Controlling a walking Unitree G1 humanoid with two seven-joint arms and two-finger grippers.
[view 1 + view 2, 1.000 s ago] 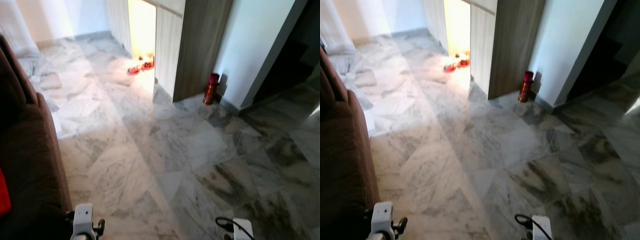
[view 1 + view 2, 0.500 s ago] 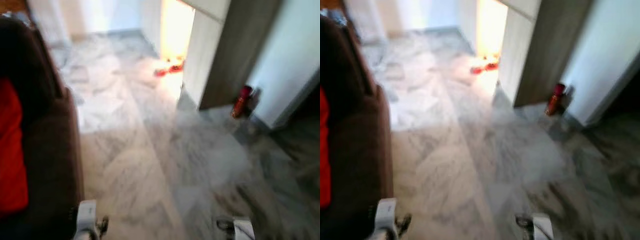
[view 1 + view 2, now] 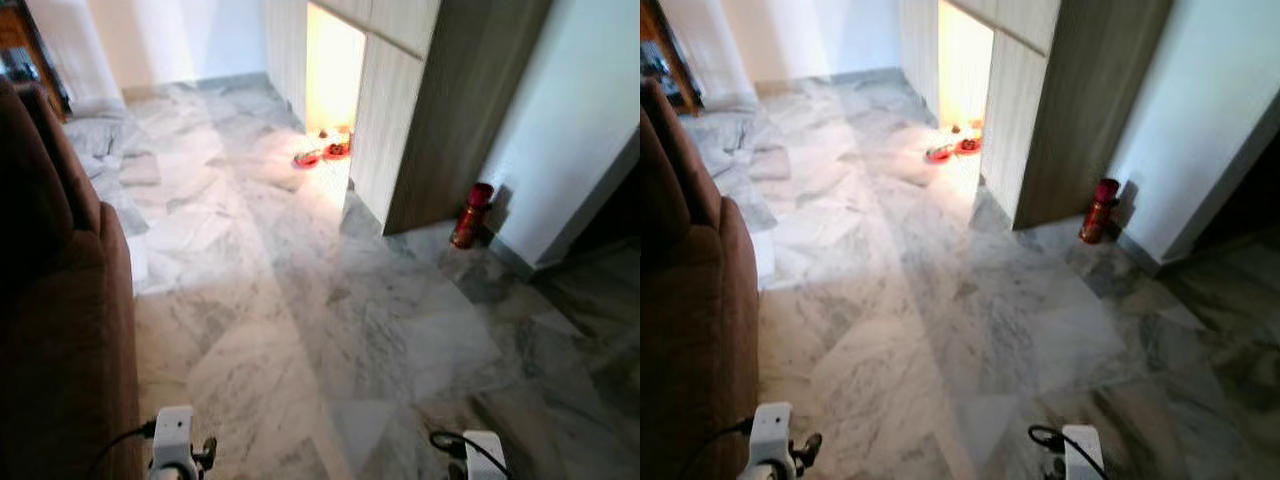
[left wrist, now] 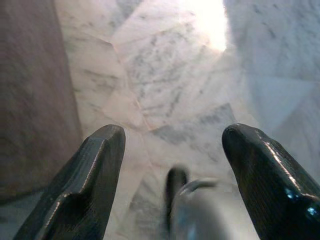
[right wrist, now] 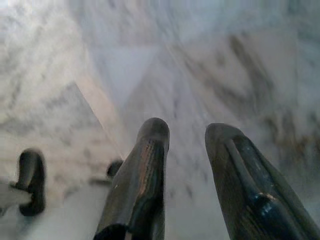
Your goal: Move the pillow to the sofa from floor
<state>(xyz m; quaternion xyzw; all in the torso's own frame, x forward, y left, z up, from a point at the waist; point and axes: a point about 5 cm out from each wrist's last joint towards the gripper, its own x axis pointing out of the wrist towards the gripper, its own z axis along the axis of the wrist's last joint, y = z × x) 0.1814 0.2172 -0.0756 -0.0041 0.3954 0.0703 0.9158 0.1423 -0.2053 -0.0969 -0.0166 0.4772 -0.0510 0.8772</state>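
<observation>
Sofa beside the left arm, pillow nowhere on the floor ahead

Sofa (image 3: 50,300) is running along the left edge of the floor (image 3: 300,300), so the left gripper (image 4: 170,145) is hanging nearer to it, jaws spread wide and holding nothing. The right gripper (image 5: 185,145) is hanging over bare marble, jaws a little apart, also holding nothing. I cannot make out a pillow, so its direction and long axis are staying unknown. A red bottle (image 3: 471,214) is standing by the wall at the far right, and red bowls (image 3: 322,154) are lying in the lit doorway.
</observation>
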